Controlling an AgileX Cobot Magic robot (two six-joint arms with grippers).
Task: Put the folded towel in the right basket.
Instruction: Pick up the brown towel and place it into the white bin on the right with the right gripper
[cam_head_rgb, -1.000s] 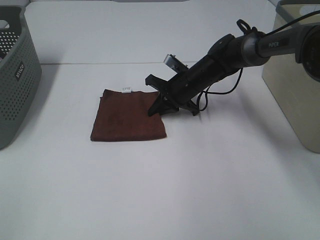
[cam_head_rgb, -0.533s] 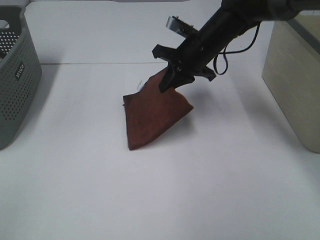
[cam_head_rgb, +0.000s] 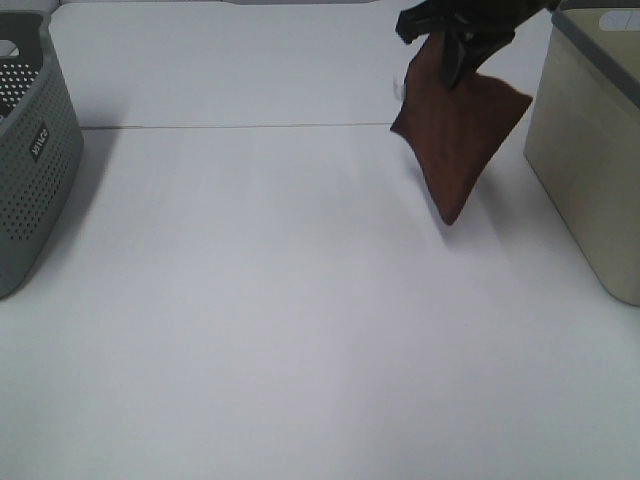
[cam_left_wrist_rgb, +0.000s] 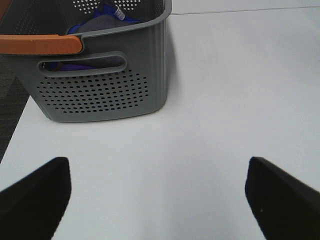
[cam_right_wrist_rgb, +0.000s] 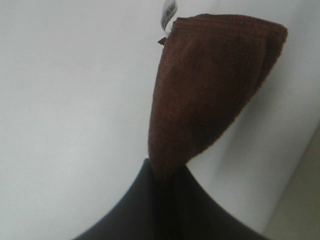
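Note:
The folded brown towel (cam_head_rgb: 457, 130) hangs in the air at the upper right, clear of the table, just left of the beige right basket (cam_head_rgb: 590, 160). My right gripper (cam_head_rgb: 452, 30) is shut on the towel's top corner, near the top edge of the exterior view. In the right wrist view the towel (cam_right_wrist_rgb: 210, 85) hangs from the shut black fingers (cam_right_wrist_rgb: 165, 205), its white tag (cam_right_wrist_rgb: 170, 11) showing. My left gripper (cam_left_wrist_rgb: 155, 195) is open and empty over the table; it is not seen in the exterior view.
A grey perforated basket (cam_head_rgb: 30, 150) stands at the left edge; the left wrist view shows it (cam_left_wrist_rgb: 100, 75) with an orange handle and blue and grey cloth inside. The white table (cam_head_rgb: 280, 320) spans the middle.
My right gripper has lifted the towel off the table and carried it up and to the right, toward the beige basket. The left arm has not visibly moved.

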